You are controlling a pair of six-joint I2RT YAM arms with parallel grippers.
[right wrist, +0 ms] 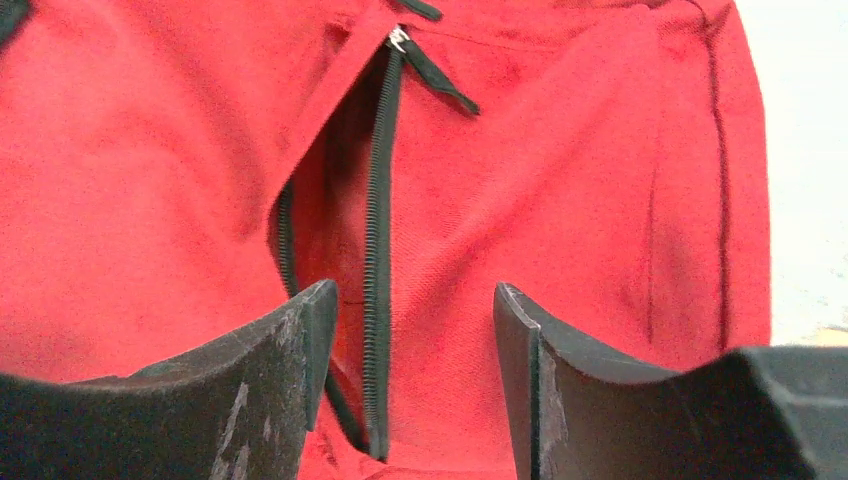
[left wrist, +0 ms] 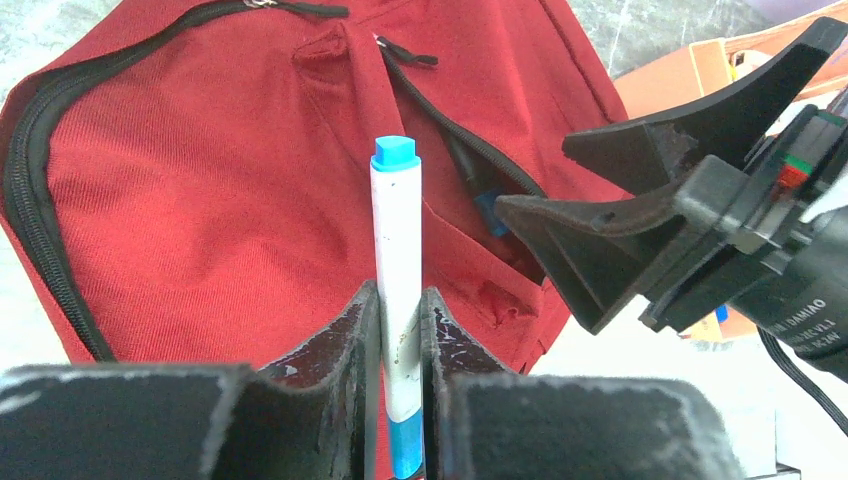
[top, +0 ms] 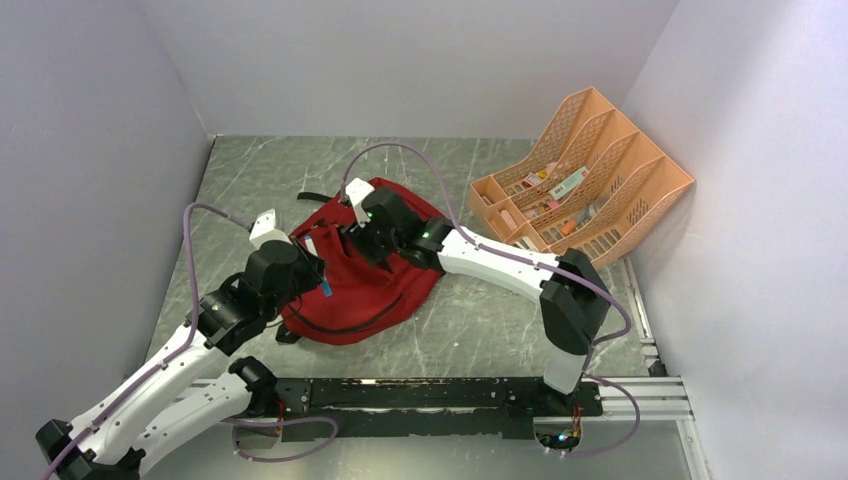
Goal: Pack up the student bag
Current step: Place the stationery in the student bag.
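"Nearest us, on the left, that hand (left wrist: 400, 298) is clamped on a white marker (left wrist: 397, 230) with a blue cap, holding it upright above the student bag (left wrist: 190, 190). See it?"

"Yes. The right hand (right wrist: 415, 300) just beyond has its jaws apart with nothing between them. It hangs over the front pocket's zipper (right wrist: 378, 230), which is run partly open."

"Where does the bag lie?"

"Flat on the table (top: 480, 320), a little left of the middle, front face up, under both hands. The peach organiser (top: 590, 170) stands well apart in the far right corner."

"How would it handle, do you think?"

"Soft and limp, I'd say. It's cloth that folds and slides under any push, and probably light, lying as flat as it does. The pocket mouth won't stay open by itself. I'd pinch the loose fabric lip beside the zipper teeth, or the black pull tab (right wrist: 435, 72) at the far end, and lift so the slot gapes. The broad smooth panel gives little to catch."

"And the marker?"

"Stiff and slick. It should slide in end first, I'd guess."
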